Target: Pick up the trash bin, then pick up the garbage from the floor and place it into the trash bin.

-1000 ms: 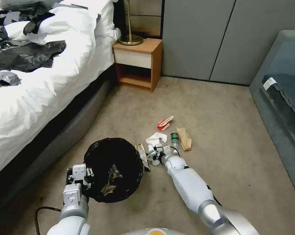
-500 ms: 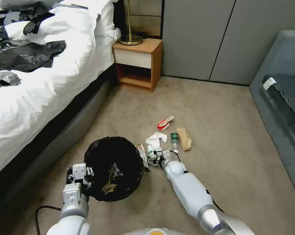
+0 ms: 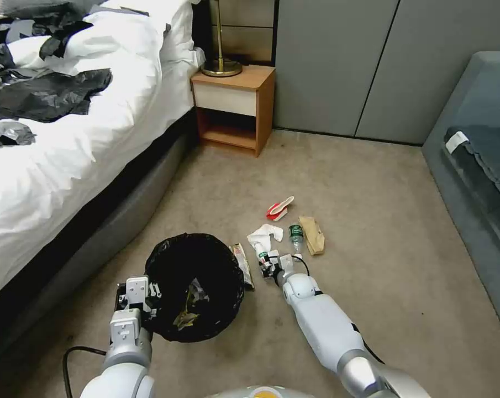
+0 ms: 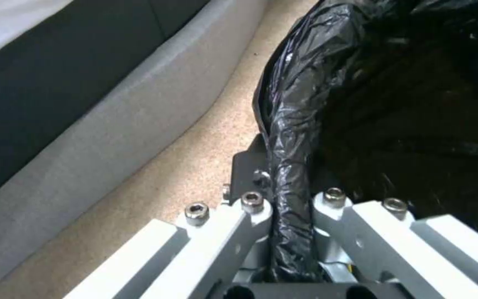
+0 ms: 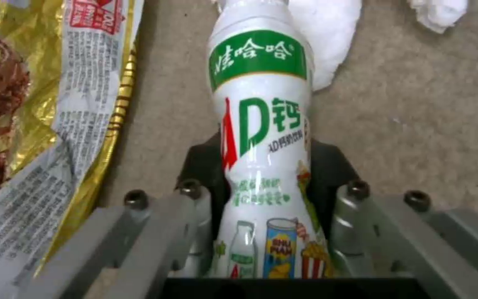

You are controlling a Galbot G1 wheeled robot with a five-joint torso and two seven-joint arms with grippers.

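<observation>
I am holding the trash bin [image 3: 194, 284] by its rim with my left gripper [image 3: 141, 301]; its jaws are closed tight on the bag-covered edge [image 4: 288, 174], on the side nearest the bed [image 3: 67, 143]. So the first part of the job looks done, and a yellowish scrap is already lying in the bin's bottom. My right gripper [image 3: 267, 264] is reaching down to the floor [image 3: 382, 221], jaws closing around the waist of a small white bottle [image 5: 261, 124] with a green label, next to the gold snack wrapper [image 5: 45, 124] lying just beside the bin. I judge this bottle is being picked and is not yet in the bin. Left on the floor are that wrapper, the white tissue [image 3: 264, 235], a clear bottle with a green label [image 3: 296, 234], the brown paper bag [image 3: 314, 235] and the red-and-white packet [image 3: 279, 208]. I cannot tell whether the white bottle is lifted off the carpet, and the bin's white body is hidden under the black liner.
</observation>
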